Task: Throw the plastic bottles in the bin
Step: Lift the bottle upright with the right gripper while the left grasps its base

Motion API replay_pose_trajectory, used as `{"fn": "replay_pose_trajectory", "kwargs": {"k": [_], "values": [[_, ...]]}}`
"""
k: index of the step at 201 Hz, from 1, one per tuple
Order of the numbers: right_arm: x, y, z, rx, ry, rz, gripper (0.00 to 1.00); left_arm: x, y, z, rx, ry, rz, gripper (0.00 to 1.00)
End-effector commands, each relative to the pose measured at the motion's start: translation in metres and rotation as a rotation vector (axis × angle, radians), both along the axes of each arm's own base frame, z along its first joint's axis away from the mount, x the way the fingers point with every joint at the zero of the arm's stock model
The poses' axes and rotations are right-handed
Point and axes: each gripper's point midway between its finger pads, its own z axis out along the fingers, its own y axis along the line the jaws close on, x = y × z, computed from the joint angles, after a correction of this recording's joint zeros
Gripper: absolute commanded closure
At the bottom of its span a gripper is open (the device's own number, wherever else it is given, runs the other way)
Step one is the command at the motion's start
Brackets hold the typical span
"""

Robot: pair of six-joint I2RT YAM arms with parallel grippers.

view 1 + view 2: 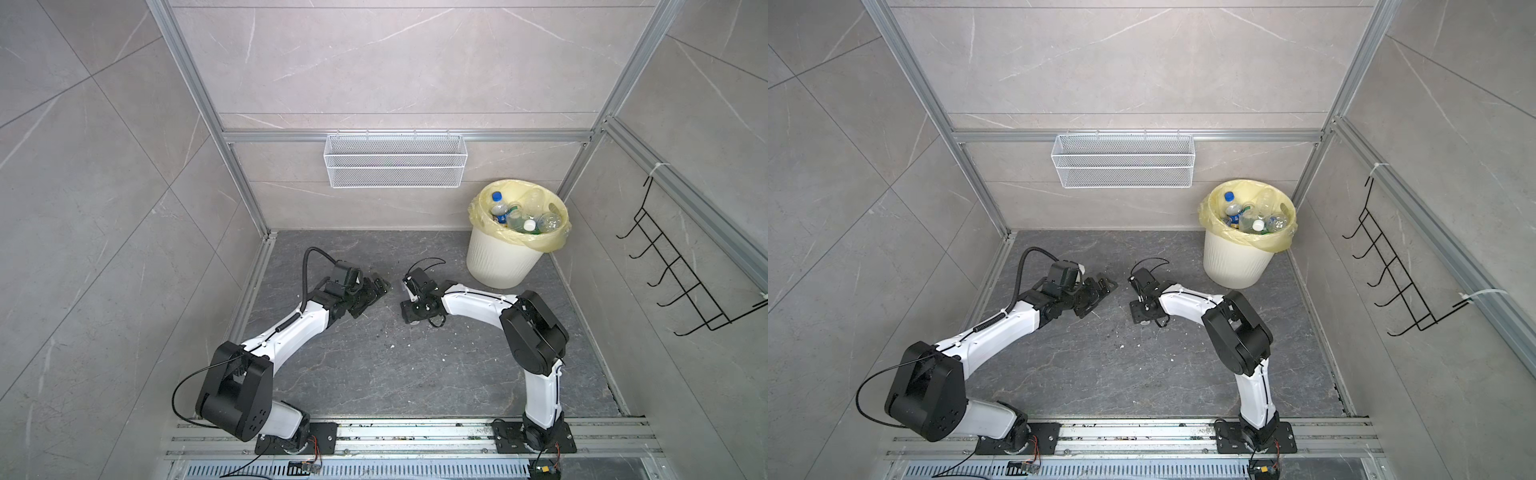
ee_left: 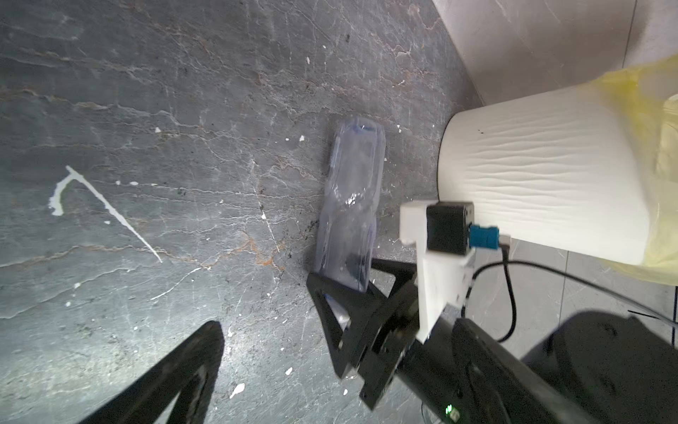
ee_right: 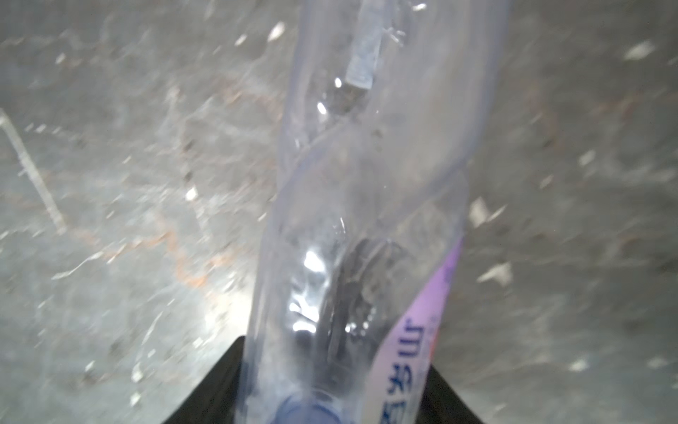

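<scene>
Left claw: your left gripper (image 1: 376, 296) hangs well above the middle of the dark grey stone floor (image 1: 374, 374), its fingers spread wide and holding nothing.
Right claw: your right gripper (image 2: 352, 282) is clamped on the neck end of a clear crumpled plastic bottle (image 2: 348, 205) with a pale label.
Held bottle: low near the floor's middle; whether it touches the floor, you cannot tell.
Bin: round cream-white ribbed bucket (image 1: 503, 262) with a pale yellow liner (image 1: 557, 241), in the far right corner.
Binned bottles: several clear plastic bottles (image 1: 519, 216) with blue and white caps, piled inside.

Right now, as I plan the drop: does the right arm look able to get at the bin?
Probably yes. The bin stands close on that arm's side, mouth open, bare floor between. The right gripper, jaws around the clear bottle, must first rise above the rim.
</scene>
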Motion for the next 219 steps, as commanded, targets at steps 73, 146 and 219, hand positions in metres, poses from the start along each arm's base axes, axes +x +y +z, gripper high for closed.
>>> {"fn": "replay_pose_trajectory", "kwargs": {"k": [73, 146, 219], "values": [[-0.014, -0.004, 0.056, 0.087, -0.065, 0.027, 0.12, 0.01, -0.009, -0.014, 0.059, 0.064, -0.083, 0.01], [-0.016, -0.052, 0.085, 0.019, -0.117, -0.008, 0.0, 0.032, -0.022, -0.025, 0.12, 0.104, -0.146, 0.01], [-0.019, -0.108, 0.099, 0.039, -0.121, -0.124, 0.0, 0.057, -0.062, -0.044, 0.109, 0.123, -0.24, 0.03]]}}
